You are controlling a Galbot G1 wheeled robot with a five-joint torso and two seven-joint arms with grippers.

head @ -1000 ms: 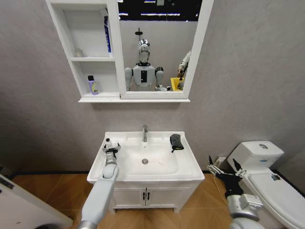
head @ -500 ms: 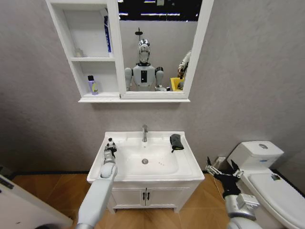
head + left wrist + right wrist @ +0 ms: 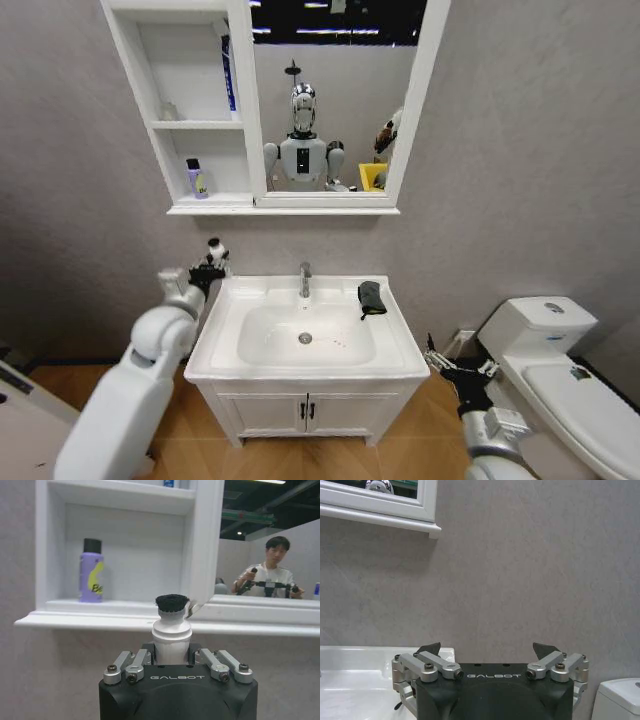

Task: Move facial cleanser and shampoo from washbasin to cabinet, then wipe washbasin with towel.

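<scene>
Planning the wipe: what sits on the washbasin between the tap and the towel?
Nothing: in the head view, bare white washbasin ledge runs from the tap to the towel.

The cabinet hangs on the wall above the washbasin, joined to the left side of the mirror, and a bottle stands in its lowest compartment. The towel lies on the washbasin rim to the right of the tap, and the toilet stands to the right of the washbasin. The left gripper is above the washbasin's left back corner, below the cabinet, closed around a small bottle; the right gripper waits low between washbasin and toilet, fingers apart.
</scene>
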